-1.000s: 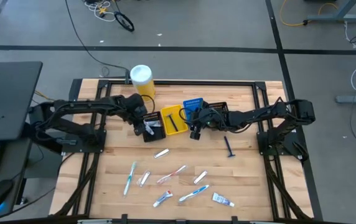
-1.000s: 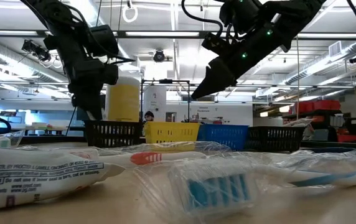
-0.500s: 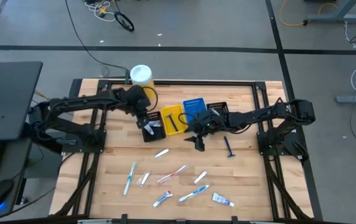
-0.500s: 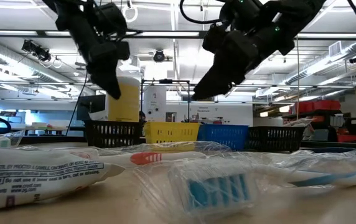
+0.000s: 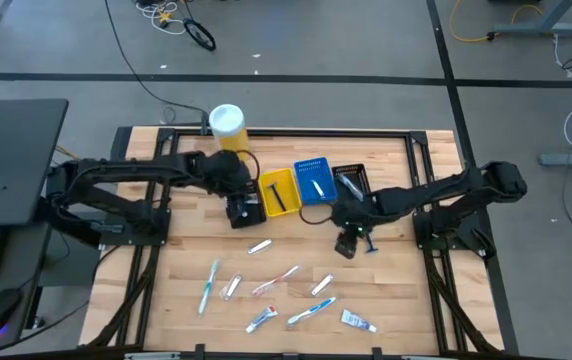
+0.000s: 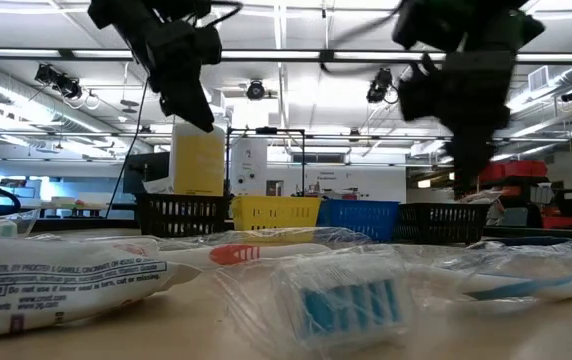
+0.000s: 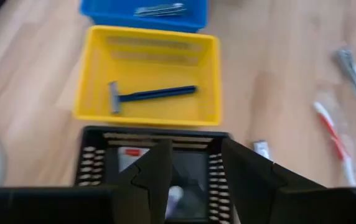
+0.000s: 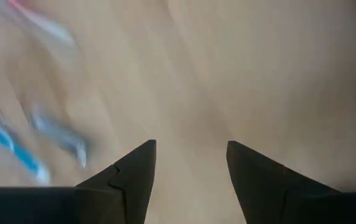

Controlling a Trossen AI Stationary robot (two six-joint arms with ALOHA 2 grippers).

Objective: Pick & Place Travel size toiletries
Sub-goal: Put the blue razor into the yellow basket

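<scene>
Black bin (image 7: 153,174) under left gripper (image 7: 193,180), jaws spread, item dropped; right gripper (image 5: 347,244), spread & empty, now beside razor (image 5: 368,237) → next pick

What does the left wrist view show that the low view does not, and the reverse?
Left wrist only: a blue-handled razor lying inside the yellow plastic bin, and a small white tube in the black slotted bin. Low only: a white printed toothpaste tube up close. Both: the yellow canister and the yellow, blue and black bins.
</scene>
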